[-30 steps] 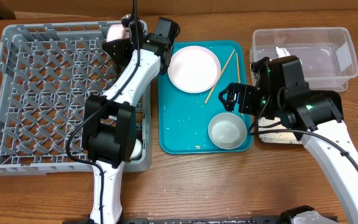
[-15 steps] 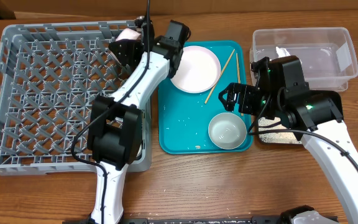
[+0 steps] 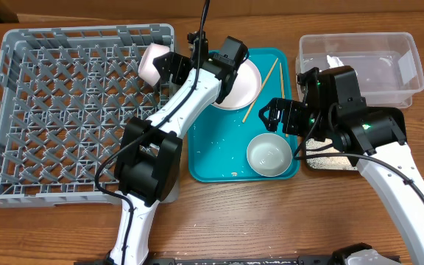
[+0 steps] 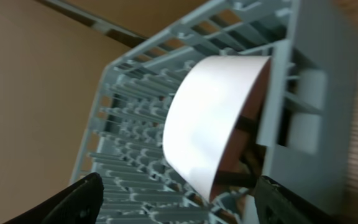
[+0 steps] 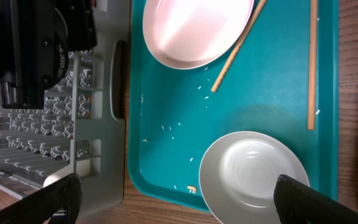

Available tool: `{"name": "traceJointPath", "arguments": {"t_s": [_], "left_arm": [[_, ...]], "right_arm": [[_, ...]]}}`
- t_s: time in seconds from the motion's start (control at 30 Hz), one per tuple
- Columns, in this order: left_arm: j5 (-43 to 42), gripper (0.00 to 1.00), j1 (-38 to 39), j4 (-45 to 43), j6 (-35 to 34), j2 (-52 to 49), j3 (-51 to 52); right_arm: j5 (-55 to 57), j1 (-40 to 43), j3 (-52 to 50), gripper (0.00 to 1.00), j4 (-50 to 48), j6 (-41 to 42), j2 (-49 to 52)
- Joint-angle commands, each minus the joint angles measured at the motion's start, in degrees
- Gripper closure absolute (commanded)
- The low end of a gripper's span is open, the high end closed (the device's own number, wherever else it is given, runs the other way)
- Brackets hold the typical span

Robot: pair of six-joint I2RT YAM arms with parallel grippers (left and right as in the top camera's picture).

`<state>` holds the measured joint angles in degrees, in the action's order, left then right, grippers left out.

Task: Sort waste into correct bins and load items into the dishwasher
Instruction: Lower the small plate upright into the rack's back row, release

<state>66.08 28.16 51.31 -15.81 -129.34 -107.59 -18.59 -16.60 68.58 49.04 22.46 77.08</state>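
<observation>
My left gripper is open and empty at the grey dish rack's right wall. A white cup lies on its side in the rack's far right corner, just ahead of the fingers in the left wrist view. My right gripper is open and empty above the teal tray, with a small white bowl below it. A pale plate and two chopsticks lie on the tray. Rice grains and a small brown lump are scattered there.
A clear tub with white paper inside stands at the back right. A black tray lies partly under my right arm. My left wrist hangs over the plate's left half. Bare wood table runs along the front.
My left arm has swung right, its wrist now over the plate. The cup now shows more fully, lower in the rack's corner. The right arm has not moved.
</observation>
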Motion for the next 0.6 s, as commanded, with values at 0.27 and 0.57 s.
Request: {"name": "traceJointPath", "arguments": {"t_s": [0.27,0.57], "left_arm": [[-8.87,0.18,-0.22,0.9,-2.67,1.97,-0.31],[-26.23,0.16,-1.31,1.07,-4.15,9.44,-0.33]], "right_arm": [[0.57,-0.15,1.03,0.0,-0.28,-0.2,-0.57],[0.59,-0.15,1.03,0.0,-0.28,-0.2,-0.57]]}}
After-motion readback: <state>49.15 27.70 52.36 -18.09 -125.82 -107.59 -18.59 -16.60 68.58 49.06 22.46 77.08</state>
